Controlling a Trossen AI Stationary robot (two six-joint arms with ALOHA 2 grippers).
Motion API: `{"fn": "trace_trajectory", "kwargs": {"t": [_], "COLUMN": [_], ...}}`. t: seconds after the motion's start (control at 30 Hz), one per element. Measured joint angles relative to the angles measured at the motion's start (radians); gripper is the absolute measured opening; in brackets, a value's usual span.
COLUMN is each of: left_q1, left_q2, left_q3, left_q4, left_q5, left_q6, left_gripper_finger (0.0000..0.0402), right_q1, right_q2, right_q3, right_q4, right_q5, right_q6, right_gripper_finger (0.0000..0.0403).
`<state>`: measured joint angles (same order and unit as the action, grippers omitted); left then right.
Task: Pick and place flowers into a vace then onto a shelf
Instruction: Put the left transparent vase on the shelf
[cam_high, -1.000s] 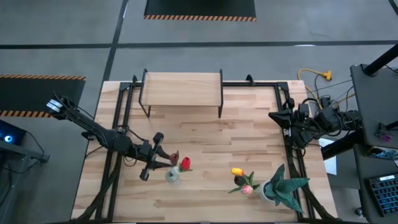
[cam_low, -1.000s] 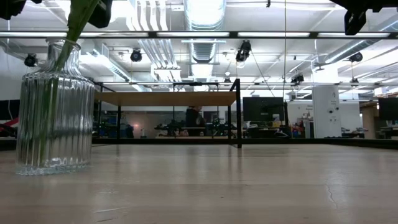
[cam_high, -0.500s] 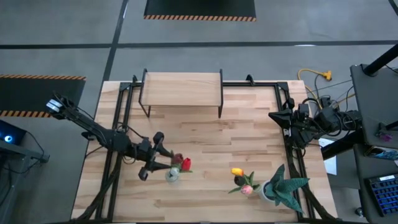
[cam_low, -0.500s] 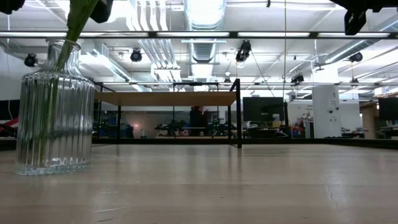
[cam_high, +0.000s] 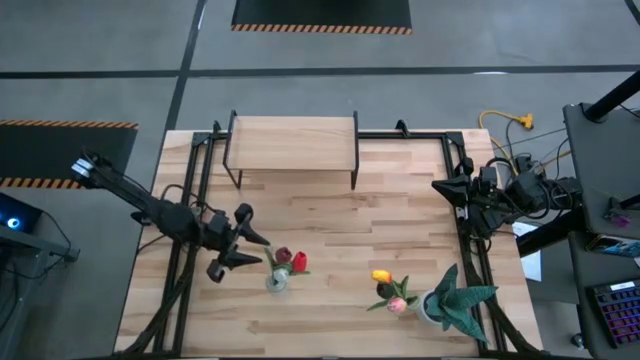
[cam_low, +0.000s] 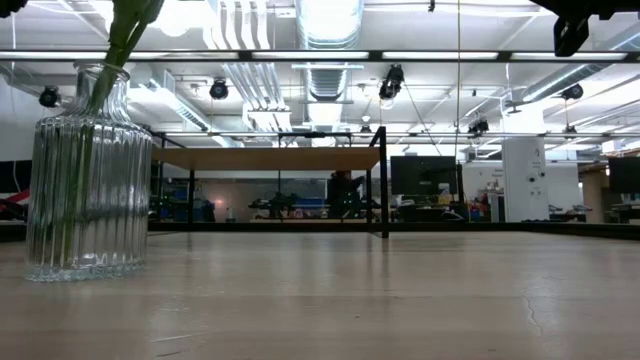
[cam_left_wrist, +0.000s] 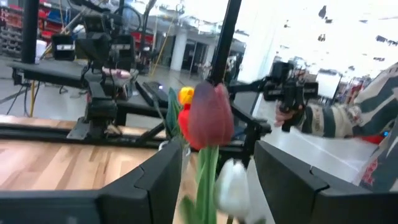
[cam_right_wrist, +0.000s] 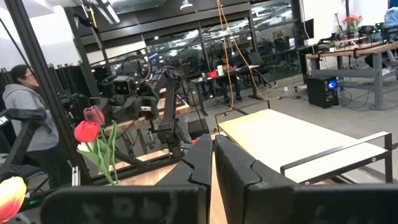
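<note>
My left end effector (cam_high: 243, 249) has backed away to the left of the vase (cam_high: 276, 282) in the last second; a moment ago it sat right over the flower heads, and now its fingers stand apart with nothing between them. I read that as a release: the red and maroon flowers (cam_high: 290, 260) stand in the vase on their own, near the front left of the bench (cam_high: 400, 215). Three more tulips (cam_high: 390, 288), yellow, dark and pink, stand at the near right beside the spiky potted plant (cam_high: 455, 300), and nothing has reached the shelf (cam_high: 291, 141) at the far side. My right end effector (cam_high: 445, 187) waits at the right edge, fingers together.

The low view shows what the overhead cannot: the ribbed glass vase (cam_low: 88, 175) upright, green stems (cam_low: 120, 35) inside it. My left wrist view shows the maroon head (cam_left_wrist: 210, 116) close between my open fingers (cam_left_wrist: 158, 177), a white bloom (cam_left_wrist: 232, 193) lower down, and a person's striped sleeve (cam_left_wrist: 345, 115) beyond the bench.
</note>
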<state>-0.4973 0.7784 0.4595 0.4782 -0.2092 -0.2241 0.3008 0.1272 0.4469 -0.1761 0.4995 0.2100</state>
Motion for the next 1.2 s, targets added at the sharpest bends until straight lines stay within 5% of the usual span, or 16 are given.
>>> {"fn": "trace_trajectory", "kwargs": {"t": [0.4, 0.63, 0.9, 1.2], "left_q1": [0.0, 0.0, -0.002, -0.015], "left_q2": [-0.089, -0.028, 0.061, 0.163], "left_q3": [-0.002, -0.041, -0.088, -0.1], "left_q4": [-0.5, -0.513, -0.466, -0.339], "left_q5": [-0.001, 0.006, 0.17, 0.212], "left_q6": [-0.177, -0.311, -0.459, -0.475], "left_gripper_finger": [0.0185, 0.0185, 0.0185, 0.0185], "right_q1": [0.0, 0.0, 0.0, 0.0], "right_q2": [0.0, 0.0, 0.0, 0.0], "right_q3": [0.0, 0.0, 0.0, 0.0], "right_q4": [0.0, -0.001, -0.002, -0.008], "right_q5": [0.0, 0.0, 0.0, 0.0], "right_q6": [0.0, -0.001, -0.003, -0.004], "right_gripper_finger": [0.0013, 0.0013, 0.0013, 0.0013]}}
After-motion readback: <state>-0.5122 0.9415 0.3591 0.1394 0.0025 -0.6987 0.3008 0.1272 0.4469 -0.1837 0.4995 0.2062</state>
